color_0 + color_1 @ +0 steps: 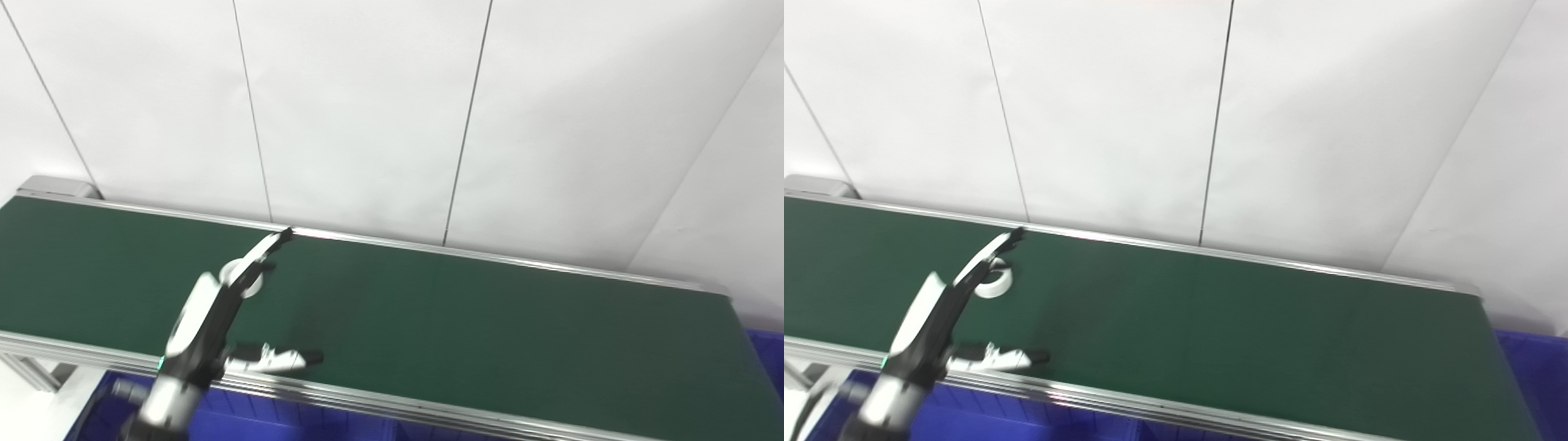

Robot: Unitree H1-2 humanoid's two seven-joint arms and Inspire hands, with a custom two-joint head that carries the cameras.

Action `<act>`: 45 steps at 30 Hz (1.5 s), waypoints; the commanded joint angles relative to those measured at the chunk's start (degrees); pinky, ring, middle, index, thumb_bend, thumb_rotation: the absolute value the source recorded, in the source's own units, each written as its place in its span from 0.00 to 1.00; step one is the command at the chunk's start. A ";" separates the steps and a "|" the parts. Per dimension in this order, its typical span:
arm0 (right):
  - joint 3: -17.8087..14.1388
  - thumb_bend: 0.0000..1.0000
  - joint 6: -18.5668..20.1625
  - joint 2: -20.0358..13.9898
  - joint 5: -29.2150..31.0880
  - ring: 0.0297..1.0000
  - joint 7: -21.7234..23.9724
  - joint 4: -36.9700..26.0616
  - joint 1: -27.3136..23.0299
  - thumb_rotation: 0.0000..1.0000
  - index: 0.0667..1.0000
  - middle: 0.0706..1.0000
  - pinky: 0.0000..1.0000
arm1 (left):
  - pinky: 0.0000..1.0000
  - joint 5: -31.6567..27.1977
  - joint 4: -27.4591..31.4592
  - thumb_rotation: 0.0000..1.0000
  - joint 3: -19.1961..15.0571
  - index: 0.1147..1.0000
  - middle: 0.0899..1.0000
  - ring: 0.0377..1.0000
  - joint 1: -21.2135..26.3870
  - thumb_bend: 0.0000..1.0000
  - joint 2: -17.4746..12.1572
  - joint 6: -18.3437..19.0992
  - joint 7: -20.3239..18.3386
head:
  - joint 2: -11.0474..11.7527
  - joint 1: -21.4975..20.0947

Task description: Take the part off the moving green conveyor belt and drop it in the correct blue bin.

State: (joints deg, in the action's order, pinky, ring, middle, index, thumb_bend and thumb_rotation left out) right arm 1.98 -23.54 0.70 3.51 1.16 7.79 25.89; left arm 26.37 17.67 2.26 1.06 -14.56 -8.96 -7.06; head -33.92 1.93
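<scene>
At the far left of the frame, the grey end housing (58,185) of the conveyor was seen against the white panelled wall (367,110). The green conveyor belt (490,324) was laid across the picture from the left edge down toward the lower right, edged by aluminium rails (392,404) on its near and far sides.

In the lower left, the left hand (229,306) was raised over the belt, its arm entering from the bottom edge. The fingers (269,243) were held spread and extended toward the far rail, with the thumb (282,360) stretched out separately near the near rail; nothing was clasped between them. The part (995,282), a small white ring, was lying on the belt in the left third of the picture, just beneath the extended fingers and partly hidden by them. Whether the fingers were touching it could not be told.

Below the near rail, along the bottom left of the frame, a blue bin (257,416) was partly visible; its contents could not be made out, as only wall and rim portions were shown. At the far right edge, beyond the end of the belt, a second blue bin (768,355) was seen only as a corner, its interior hidden.

The right hand was not seen in either view.
</scene>
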 commanded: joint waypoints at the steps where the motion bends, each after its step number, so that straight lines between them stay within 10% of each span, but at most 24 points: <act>1: -0.03 0.76 -3.35 0.60 0.13 1.00 0.71 -1.85 -0.24 1.00 1.00 1.00 1.00 | 0.84 4.07 -0.32 0.22 0.58 0.86 0.91 0.89 5.23 1.00 -2.41 1.62 -1.32 | -0.05 0.08; 17: 0.74 0.78 -3.16 1.58 -2.58 1.00 -0.12 -2.44 -0.52 1.00 1.00 1.00 1.00 | 0.86 18.85 -27.52 0.21 12.09 0.79 0.86 0.87 27.34 1.00 -11.08 0.55 -4.82 | -1.02 -1.12; 34: 2.41 0.80 -3.08 2.46 -4.80 0.99 -1.37 -5.16 1.17 1.00 1.00 1.00 0.98 | 0.85 24.24 -45.76 0.19 22.89 0.74 0.81 0.84 36.29 1.00 -10.90 4.44 -10.21 | -3.35 -3.26; 45: 3.15 0.80 -2.07 2.39 -3.26 0.98 -1.06 -7.48 2.75 1.00 1.00 1.00 0.97 | 0.61 29.10 -51.96 0.01 27.91 0.59 0.67 0.66 37.52 0.88 -10.83 5.98 -2.78 | -4.47 -3.37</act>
State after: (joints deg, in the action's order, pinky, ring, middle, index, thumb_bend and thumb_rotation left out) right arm 4.84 -23.55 2.71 -0.10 -0.23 2.02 28.18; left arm 52.95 -33.22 30.22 36.37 -23.24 -4.32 -11.80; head -38.41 -1.49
